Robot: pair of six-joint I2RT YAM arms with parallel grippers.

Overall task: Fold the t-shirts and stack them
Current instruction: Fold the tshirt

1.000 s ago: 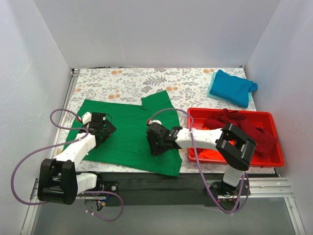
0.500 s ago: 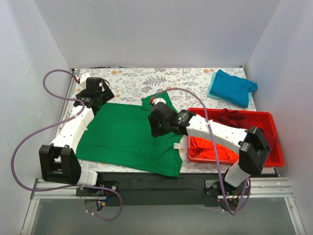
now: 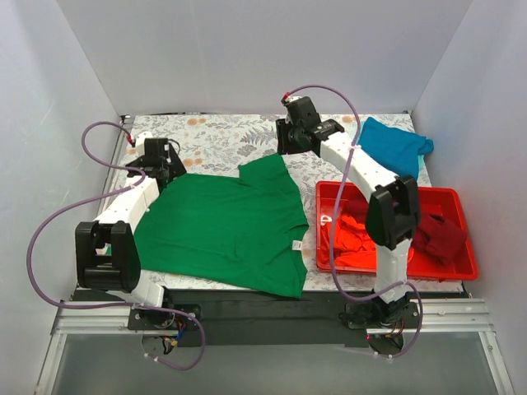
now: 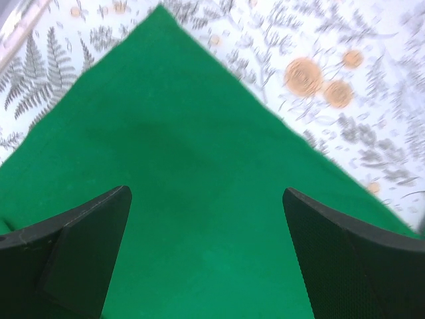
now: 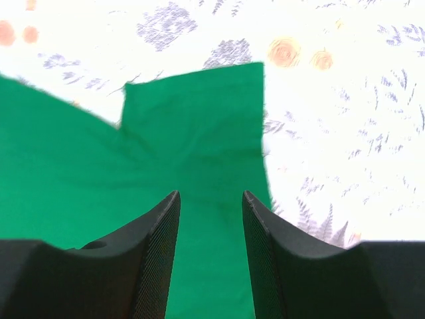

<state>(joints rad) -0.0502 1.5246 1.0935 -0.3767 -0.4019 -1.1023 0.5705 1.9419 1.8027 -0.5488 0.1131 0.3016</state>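
Observation:
The bright green t-shirt (image 3: 222, 230) lies spread flat on the floral table. My left gripper (image 3: 165, 164) hovers open over its far left corner (image 4: 166, 100), with nothing between the fingers (image 4: 80, 246). My right gripper (image 3: 288, 141) is open and empty above the far right sleeve (image 3: 265, 169), which shows green under it in the right wrist view (image 5: 199, 113). The teal blue t-shirt (image 3: 395, 146) lies folded at the far right. The orange-red t-shirt (image 3: 346, 239) and the dark maroon t-shirt (image 3: 436, 234) lie crumpled in the red tray (image 3: 436, 191).
The floral table cover (image 3: 222, 136) shows bare behind the green shirt. White walls close in the left, back and right. The right arm's forearm (image 3: 362, 169) stretches over the tray's far left corner. Purple cables loop beside both arms.
My right gripper has moved from the middle of the green shirt away to beyond the far right sleeve. The left gripper has shifted only slightly at the far left corner. The shirt lies as flat as before.

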